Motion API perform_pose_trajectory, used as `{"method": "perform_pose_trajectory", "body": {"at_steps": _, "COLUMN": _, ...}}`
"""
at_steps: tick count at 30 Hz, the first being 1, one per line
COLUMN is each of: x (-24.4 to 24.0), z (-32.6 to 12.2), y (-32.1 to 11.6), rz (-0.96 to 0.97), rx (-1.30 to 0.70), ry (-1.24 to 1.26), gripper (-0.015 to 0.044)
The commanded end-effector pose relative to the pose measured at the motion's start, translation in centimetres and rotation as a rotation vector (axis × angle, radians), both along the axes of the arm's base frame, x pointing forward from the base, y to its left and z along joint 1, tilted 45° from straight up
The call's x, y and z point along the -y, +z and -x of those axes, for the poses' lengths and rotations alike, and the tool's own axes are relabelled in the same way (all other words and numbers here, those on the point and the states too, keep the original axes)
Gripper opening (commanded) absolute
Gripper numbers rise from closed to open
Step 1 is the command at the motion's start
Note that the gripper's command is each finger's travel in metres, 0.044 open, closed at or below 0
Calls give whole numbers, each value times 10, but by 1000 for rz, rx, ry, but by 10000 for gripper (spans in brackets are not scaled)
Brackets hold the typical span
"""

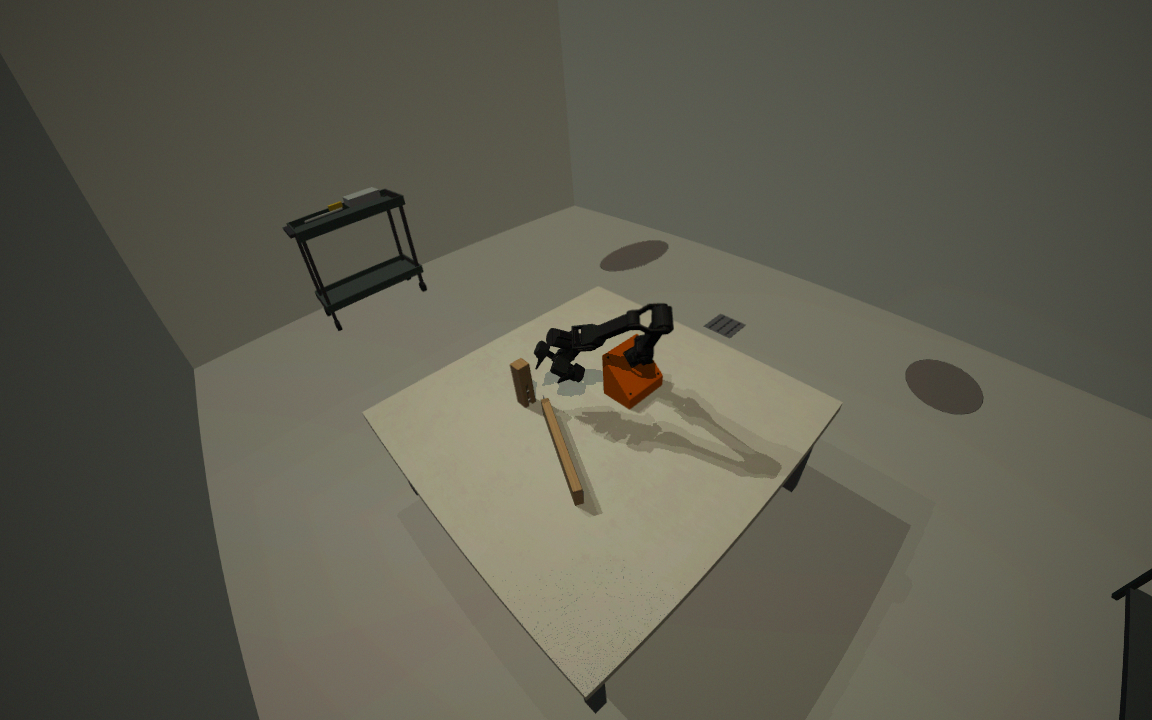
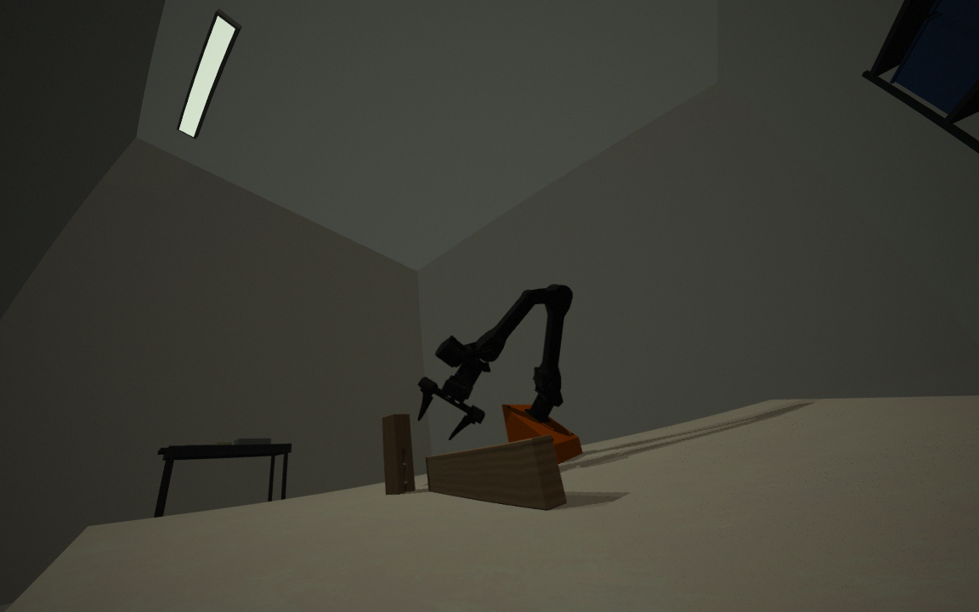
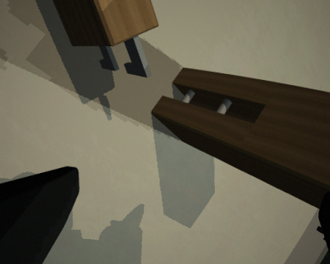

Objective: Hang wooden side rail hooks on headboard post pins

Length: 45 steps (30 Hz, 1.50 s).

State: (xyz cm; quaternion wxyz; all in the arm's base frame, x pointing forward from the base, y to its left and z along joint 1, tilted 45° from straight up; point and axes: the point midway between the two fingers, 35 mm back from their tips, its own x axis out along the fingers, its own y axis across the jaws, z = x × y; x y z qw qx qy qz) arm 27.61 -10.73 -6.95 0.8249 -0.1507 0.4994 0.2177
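The wooden post (image 1: 520, 383) (image 2: 395, 452) (image 3: 290, 125) stands upright on the table (image 1: 696, 537) (image 2: 706, 532). In the wrist view its slot shows two pins, a lower pin (image 3: 188, 96) and an upper pin (image 3: 224, 106). The wooden rail (image 1: 562, 452) (image 2: 489, 473) (image 3: 130, 18) lies on the table. Its near end faces the post across a small gap, with two steel hooks, one hook (image 3: 140, 60) and another hook (image 3: 108, 60), clear of the pins. My gripper (image 1: 550, 373) (image 2: 434, 429) (image 3: 202, 193) is open and empty, above the table beside the post and rail end, touching neither.
The arm's orange base (image 1: 620, 385) (image 2: 519, 427) stands behind the rail, on the gripper's right in the top and exterior views. A dark cart (image 1: 370, 279) (image 2: 227, 451) stands on the floor beyond the table. The arm's shadows fall across the table.
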Motion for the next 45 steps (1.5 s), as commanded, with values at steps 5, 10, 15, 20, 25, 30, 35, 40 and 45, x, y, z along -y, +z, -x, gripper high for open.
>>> {"method": "perform_pose_trajectory", "body": {"at_steps": 5, "x": -10, "z": -3, "y": 8, "rz": -213, "rx": -198, "ry": -902, "gripper": 440}}
{"method": "perform_pose_trajectory", "body": {"at_steps": 10, "x": -11, "z": -5, "y": 11, "rz": -278, "rx": -214, "ry": -1150, "gripper": 440}}
{"method": "perform_pose_trajectory", "body": {"at_steps": 15, "x": -13, "z": -6, "y": 14, "rz": -347, "rx": -214, "ry": -1397, "gripper": 440}}
{"method": "perform_pose_trajectory", "body": {"at_steps": 20, "x": -14, "z": -7, "y": 17, "rz": -431, "rx": -204, "ry": -1644, "gripper": 440}}
{"method": "perform_pose_trajectory", "body": {"at_steps": 25, "x": -14, "z": -8, "y": 18, "rz": -455, "rx": -200, "ry": -1706, "gripper": 440}}
{"method": "perform_pose_trajectory", "body": {"at_steps": 30, "x": -14, "z": -8, "y": 18, "rz": -455, "rx": -200, "ry": -1706, "gripper": 440}}
{"method": "perform_pose_trajectory", "body": {"at_steps": 35, "x": -14, "z": -8, "y": 18, "rz": -455, "rx": -200, "ry": -1706, "gripper": 440}}
{"method": "perform_pose_trajectory", "body": {"at_steps": 40, "x": -14, "z": -8, "y": 18, "rz": -455, "rx": -200, "ry": -1706, "gripper": 440}}
{"method": "perform_pose_trajectory", "body": {"at_steps": 45, "x": -14, "z": -8, "y": 18, "rz": -455, "rx": -200, "ry": -1706, "gripper": 440}}
